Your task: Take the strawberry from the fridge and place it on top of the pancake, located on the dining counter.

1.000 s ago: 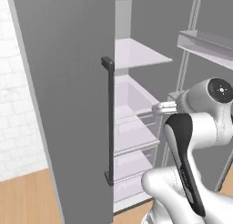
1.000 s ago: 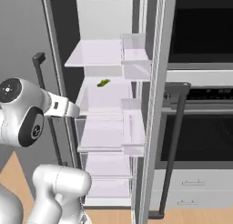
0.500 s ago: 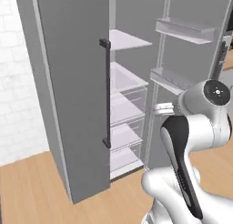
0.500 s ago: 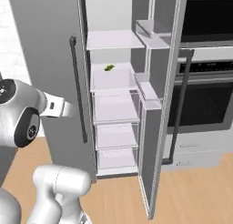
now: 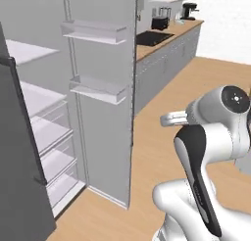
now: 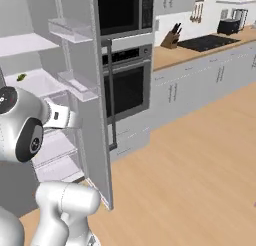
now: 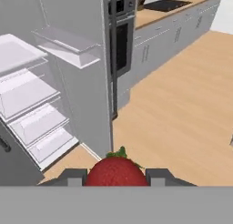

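A: Since the earlier frames, both base views have swung away from the fridge point(image 5: 98, 112) interior, so we take it that the camera has moved, not the furniture. We now see wood floor point(image 6: 200, 165) and a long counter with grey cabinets point(image 5: 166, 49) beyond the open door point(image 6: 85, 90).

B: Where do we find the strawberry point(image 7: 116, 172)?

A: In the hand view, it sits red and green-capped between the two dark finger tips of the gripper point(image 7: 116, 176), which is clamped on it from both sides. The berry hangs above the floor, just outside the fridge.

B: And the fridge itself?

A: Only the right-hand door stands open. We see white shelves point(image 7: 27, 95) and clear drawers inside, and door bins point(image 5: 93, 32) on the right-hand door. A small green item point(image 6: 21, 77) lies on a shelf in the right base view. A black built-in oven point(image 6: 125, 85) stands just beside the fridge.
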Controlling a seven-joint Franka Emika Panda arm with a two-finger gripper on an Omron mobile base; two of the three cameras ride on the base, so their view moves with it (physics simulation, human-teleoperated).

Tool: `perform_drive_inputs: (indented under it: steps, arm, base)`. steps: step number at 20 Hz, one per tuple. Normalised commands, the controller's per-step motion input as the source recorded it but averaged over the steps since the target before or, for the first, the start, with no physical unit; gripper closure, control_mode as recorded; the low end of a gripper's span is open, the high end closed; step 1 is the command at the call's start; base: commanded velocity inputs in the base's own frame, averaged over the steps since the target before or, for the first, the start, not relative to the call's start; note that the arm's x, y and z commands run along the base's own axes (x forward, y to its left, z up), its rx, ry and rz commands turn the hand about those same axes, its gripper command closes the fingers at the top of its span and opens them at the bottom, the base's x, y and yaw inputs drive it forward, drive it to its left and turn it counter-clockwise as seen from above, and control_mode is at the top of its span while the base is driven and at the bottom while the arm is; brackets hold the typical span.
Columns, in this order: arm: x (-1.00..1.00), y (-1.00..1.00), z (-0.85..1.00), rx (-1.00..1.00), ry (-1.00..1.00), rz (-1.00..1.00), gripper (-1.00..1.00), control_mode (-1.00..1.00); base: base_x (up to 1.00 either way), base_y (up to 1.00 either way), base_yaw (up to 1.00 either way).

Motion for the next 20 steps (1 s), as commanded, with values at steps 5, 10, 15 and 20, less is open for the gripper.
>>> perform_drive_inputs:
  steps: [5,10,15,20]
  arm:
    - [0.00,0.00,0.00,0.00,0.00,0.00,1.00,1.00]
    - [0.00,0.00,0.00,0.00,0.00,0.00,1.00,1.00]
    - [0.00,0.00,0.00,0.00,0.00,0.00,1.00,1.00]
    - [0.00,0.00,0.00,0.00,0.00,0.00,1.00,1.00]
  base:
    - [-0.01,-0.33,-0.88]
    - [0.19,-0.76,-0.73]
    - [0.48,-1.00,-0.42]
    - [0.47,-1.00,-0.28]
